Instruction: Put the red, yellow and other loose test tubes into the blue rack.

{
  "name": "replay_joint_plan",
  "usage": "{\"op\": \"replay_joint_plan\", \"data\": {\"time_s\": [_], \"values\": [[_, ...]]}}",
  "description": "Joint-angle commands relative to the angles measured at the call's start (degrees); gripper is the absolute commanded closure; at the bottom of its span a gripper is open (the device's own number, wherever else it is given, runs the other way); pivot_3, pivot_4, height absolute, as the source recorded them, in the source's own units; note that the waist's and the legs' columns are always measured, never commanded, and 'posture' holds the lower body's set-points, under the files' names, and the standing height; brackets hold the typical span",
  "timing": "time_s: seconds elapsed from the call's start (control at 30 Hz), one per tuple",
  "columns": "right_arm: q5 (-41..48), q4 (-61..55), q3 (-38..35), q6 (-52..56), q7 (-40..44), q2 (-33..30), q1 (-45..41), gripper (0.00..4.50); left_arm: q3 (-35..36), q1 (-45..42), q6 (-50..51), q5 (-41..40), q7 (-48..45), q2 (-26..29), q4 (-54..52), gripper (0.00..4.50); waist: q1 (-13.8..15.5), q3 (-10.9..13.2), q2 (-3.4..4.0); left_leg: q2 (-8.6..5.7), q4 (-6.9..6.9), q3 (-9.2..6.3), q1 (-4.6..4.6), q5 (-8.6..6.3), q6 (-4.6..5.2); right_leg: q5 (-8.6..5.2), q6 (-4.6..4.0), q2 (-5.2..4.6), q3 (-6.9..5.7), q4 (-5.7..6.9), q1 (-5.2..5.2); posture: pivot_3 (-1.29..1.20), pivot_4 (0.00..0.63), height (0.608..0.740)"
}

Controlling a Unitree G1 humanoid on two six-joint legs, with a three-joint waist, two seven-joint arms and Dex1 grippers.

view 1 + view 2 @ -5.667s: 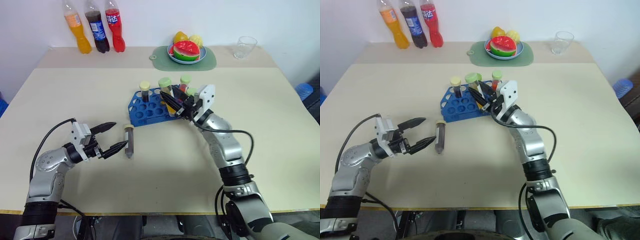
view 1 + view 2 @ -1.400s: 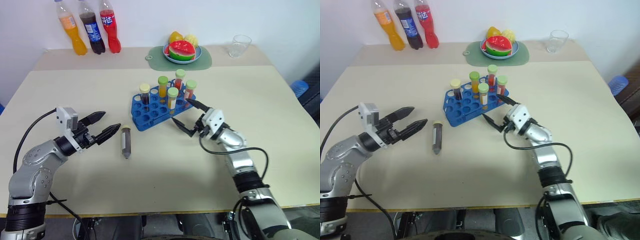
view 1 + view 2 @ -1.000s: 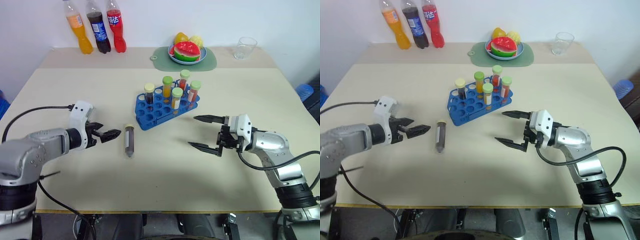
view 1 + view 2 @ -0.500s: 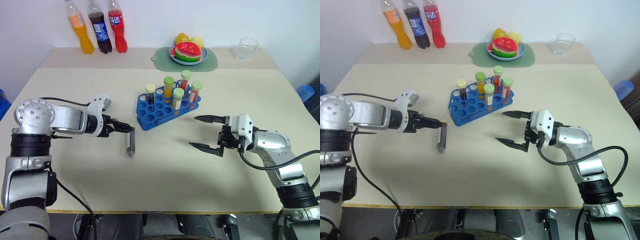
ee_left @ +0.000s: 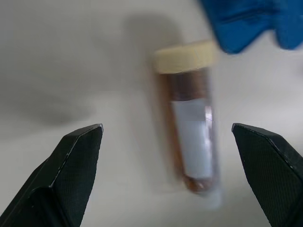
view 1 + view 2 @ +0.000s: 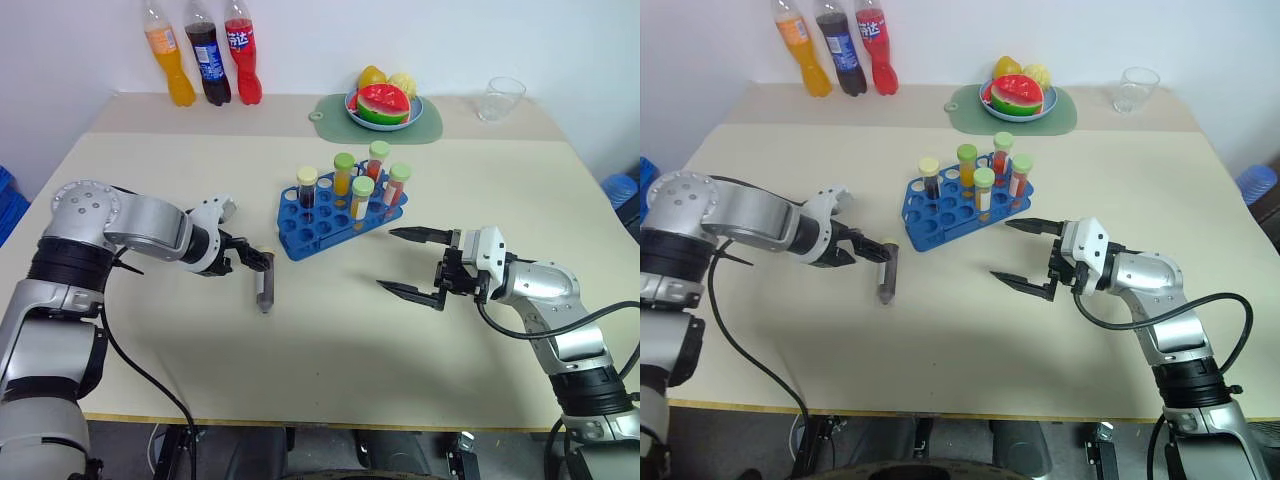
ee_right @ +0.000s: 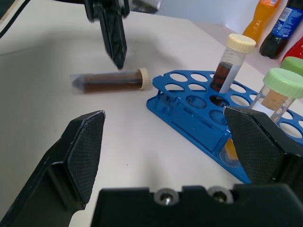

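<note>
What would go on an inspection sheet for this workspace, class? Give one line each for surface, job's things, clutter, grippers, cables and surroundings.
Surface: beige table, no spills seen.
Job's things: small bright blue plastic rack holds five capped tubes upright; one clear tube of dark brown liquid with a cream cap lies loose on the table.
Clutter: three soda bottles, fruit plate on a green mat, clear glass, all at the far edge.
Grippers: left gripper over the loose tube, jaws open astride it; right gripper open, empty.
Cables: black cable looped at the left arm, another at the right arm.
Surroundings: white wall.
</note>
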Motion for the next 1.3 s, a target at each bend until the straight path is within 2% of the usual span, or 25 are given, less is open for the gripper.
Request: {"op": "replay_joint_plan", "data": {"time_s": [0.03,0.33,0.43,0.63,0.8,0.93,1.13,1.3], "values": [[0.6,-1.6,-2.0,-0.8,-0.6,0.1,0.1,0.07,2.0,-1.8,-1.7,-1.0,6.1,-3.1,1.5,0.00,0.2,0.0,0.00,-0.01,0.00,0.00,0.00,0.00,-0.01,0.00,0.00,-0.01,0.00,-0.01,0.01,0.00,0.150,0.740],[1.0,-4.6,-3.0,0.7,-1.8,-0.6,2.7,0.07,8.6,-2.6,-4.3,-1.0,23.5,-13.1,7.7,0.00,0.4,0.0,0.03,-0.06,0.10,-0.07,0.11,0.03,-0.06,0.00,0.02,-0.04,-0.04,-0.01,0.21,0.00,0.150,0.740],[1.3,-5.5,-3.5,1.3,-1.8,-0.9,3.6,0.00,11.1,-1.7,-5.3,-1.0,28.4,-15.5,7.4,0.78,0.3,0.0,0.03,-0.07,0.10,-0.09,0.12,0.17,-0.29,0.03,0.06,-0.03,-0.05,-0.01,0.23,0.00,0.150,0.740],[1.7,-7.1,-4.2,2.9,-1.6,-1.5,4.5,0.00,17.0,0.3,-6.2,-1.0,35.7,-20.6,5.6,3.57,0.4,0.0,0.02,-0.09,0.09,-0.08,0.10,0.23,-0.41,0.03,0.08,-0.04,-0.04,-0.04,0.24,0.00,0.150,0.740],[2.1,-6.5,-3.9,2.9,-0.4,-1.7,3.8,0.00,21.5,1.3,-6.3,-1.0,39.4,-23.2,3.1,3.57,0.5,0.0,0.01,-0.10,0.09,-0.08,0.11,0.24,-0.43,0.03,0.08,-0.04,-0.05,-0.04,0.26,0.00,0.150,0.740],[3.2,-5.6,-3.5,2.5,2.4,-1.8,3.3,0.00,23.4,2.6,-5.3,-1.0,37.7,-22.3,-0.5,3.57,0.3,0.0,0.00,-0.10,0.09,-0.07,0.10,0.24,-0.43,0.03,0.08,-0.03,-0.05,-0.05,0.25,0.00,0.150,0.740],[4.1,-4.5,-3.4,2.9,6.8,-2.9,2.8,0.00,22.9,6.3,-4.4,-1.0,27.3,-16.4,-10.1,3.57,-0.1,0.0,-0.03,-0.06,0.04,-0.01,0.08,0.25,-0.45,0.03,0.07,0.01,-0.04,-0.05,0.18,0.00,0.150,0.740],[4.7,-2.2,-3.5,3.1,8.9,-2.9,0.5,0.00,22.3,9.9,-7.3,-1.0,14.6,-10.9,-21.5,3.57,0.1,0.0,-0.03,-0.06,0.04,0.06,0.08,0.27,-0.47,0.02,0.07,0.01,-0.04,-0.06,0.20,0.00,0.150,0.740]]}}
